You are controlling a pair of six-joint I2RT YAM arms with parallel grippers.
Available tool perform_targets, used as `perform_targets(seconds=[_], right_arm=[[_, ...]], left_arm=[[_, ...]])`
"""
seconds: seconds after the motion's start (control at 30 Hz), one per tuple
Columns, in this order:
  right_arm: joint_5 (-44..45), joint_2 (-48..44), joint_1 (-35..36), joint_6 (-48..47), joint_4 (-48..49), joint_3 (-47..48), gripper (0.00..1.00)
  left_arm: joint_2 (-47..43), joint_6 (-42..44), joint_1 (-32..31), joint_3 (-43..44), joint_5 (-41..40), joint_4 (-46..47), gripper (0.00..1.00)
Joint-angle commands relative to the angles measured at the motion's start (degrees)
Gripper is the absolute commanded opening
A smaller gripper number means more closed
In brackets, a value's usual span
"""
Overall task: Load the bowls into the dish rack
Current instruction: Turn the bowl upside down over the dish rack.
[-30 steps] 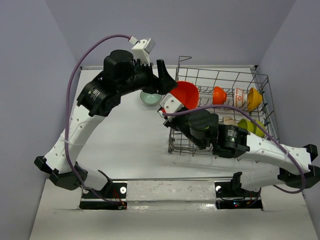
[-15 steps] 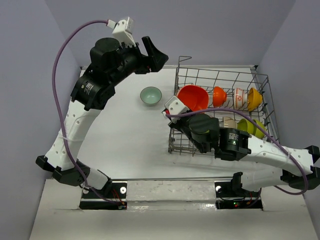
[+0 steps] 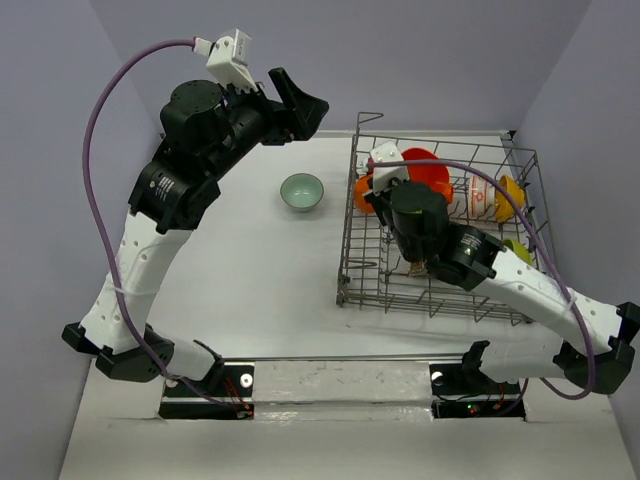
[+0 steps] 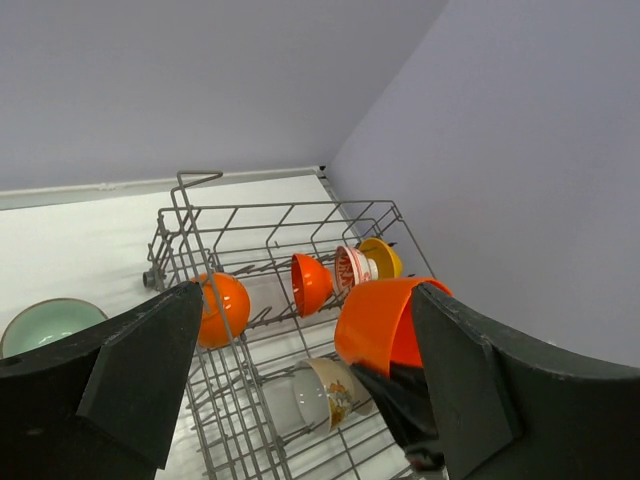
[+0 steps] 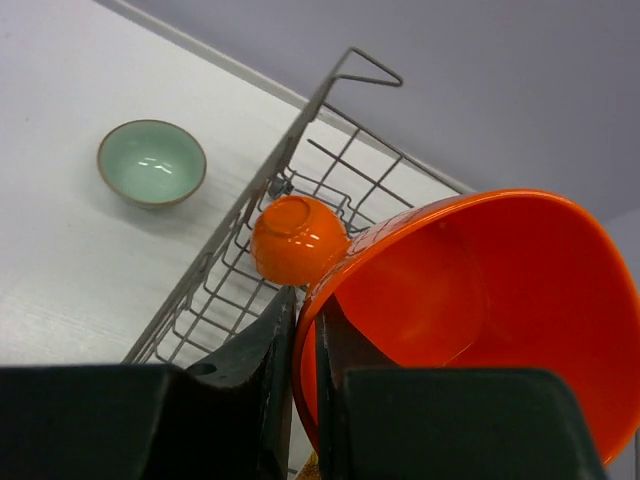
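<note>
Bowls (image 4: 312, 283) in the dish rack (image 3: 385, 285) gleam orange, yellow and red-patterned white.

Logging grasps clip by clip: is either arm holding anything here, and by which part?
The right gripper holds the large red-orange bowl by its rim, jaws pinching the wall, over the dish rack. The left gripper is open, empty.

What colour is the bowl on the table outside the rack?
The bowl is pale teal-green; the right wrist view shows it best.
</note>
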Motion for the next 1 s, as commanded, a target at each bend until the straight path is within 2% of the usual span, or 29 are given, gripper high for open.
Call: perform_targets(seconds=[0.0, 0.07, 0.1, 0.17, 0.2, 0.37, 0.4, 0.7, 0.97], right_arm=[[-8.0, -1.5, -7.8, 11.3, 0.4, 1.2, 0.01], [-13.4, -1.6, -11.8, 14.8, 0.3, 0.9, 0.01], [-19.6, -1.7, -15.8, 18.7, 0.3, 0.5, 0.01], [-26.2, -2.3, -20.0, 22.4, 1.3, -0.3, 0.01], [-33.7, -2.7, -24.2, 25.3, 3.5, -2.1, 0.01], [-52.1, -4.8, -33.6, 35.2, 14.1, -10.1, 0.01], [-56.7, -5.1, -35.1, 38.4, 18.6, -13.2, 0.01], [-67.8, -6.0, -35.6, 51.5, 37.5, -23.4, 0.01], [-67.2, -4.5, -36.1, 59.2, 46.1, -29.1, 0.01]], left_arm=[[-2.9, 0.2, 0.4, -0.3, -0.3, 3.0, 0.94], [-3.6, 0.6, 0.4, -0.6, -0.5, 2.8, 0.94], [-4.3, 0.7, 0.4, -1.3, -0.6, 3.0, 0.94], [-4.8, 1.0, 0.5, -1.8, -0.5, 3.1, 0.94], [-5.3, 1.2, 0.6, -2.5, -0.4, 3.0, 0.94], [-6.5, 2.4, 1.0, -3.9, -0.5, 2.5, 0.94], [-7.0, 2.6, 1.1, -4.5, -0.5, 2.6, 0.94], [-8.0, 2.8, 1.5, -8.5, 1.1, 4.8, 0.94], [-8.5, 2.3, 1.6, -10.5, 2.0, 6.1, 0.94]])
